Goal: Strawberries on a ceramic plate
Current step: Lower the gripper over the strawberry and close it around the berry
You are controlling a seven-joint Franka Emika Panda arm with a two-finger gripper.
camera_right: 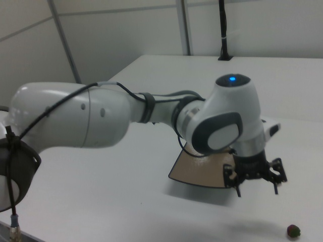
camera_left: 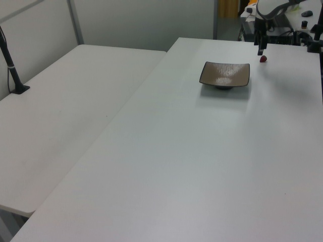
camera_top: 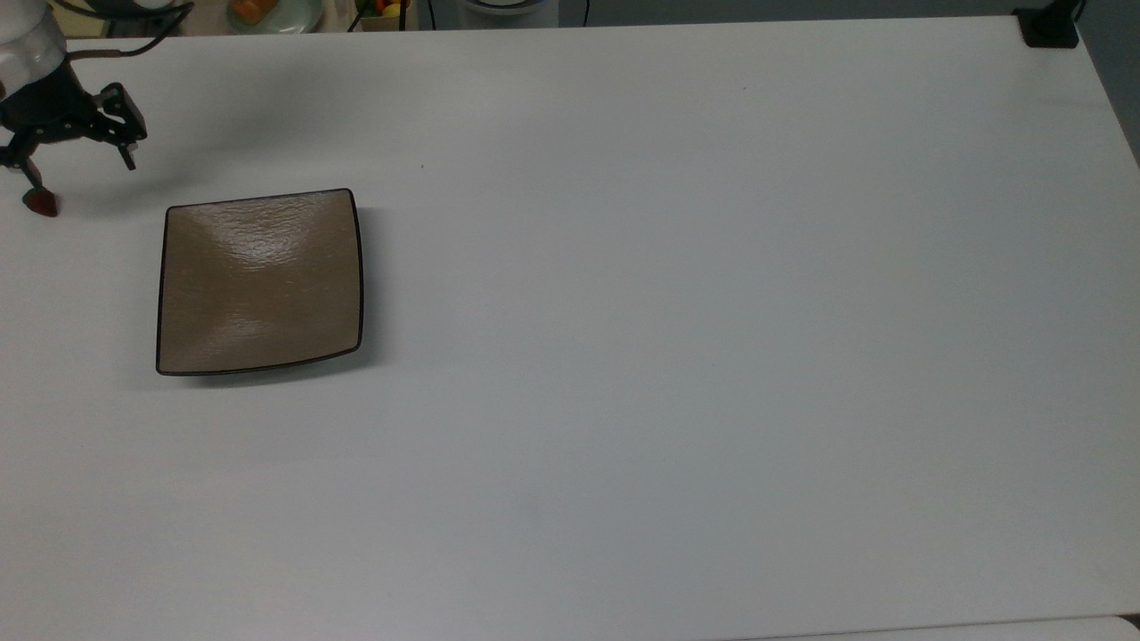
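A small dark-red strawberry (camera_top: pixel 42 205) lies on the white table near the top view's left edge; it also appears as the strawberry (camera_left: pixel 263 59) and the strawberry (camera_right: pixel 293 231). The square tan-brown ceramic plate (camera_top: pixel 258 280) sits bare to its right in the top view, seen again as the plate (camera_left: pixel 225 74) and the plate (camera_right: pixel 197 171). My gripper (camera_top: pixel 83 174) hangs open just above the strawberry, one fingertip (camera_top: pixel 36 185) almost over it. The right view has the gripper (camera_right: pixel 257 191) off the table, up and left of the fruit. In the left view the gripper (camera_left: pixel 261 50) is just behind the strawberry.
A black post base (camera_top: pixel 1049 27) stands at the table's far right corner in the top view. A round pale dish with orange food (camera_top: pixel 267 11) lies past the top edge. A second white table (camera_left: pixel 65 101) with a black pole (camera_left: pixel 12 65) adjoins in the left view.
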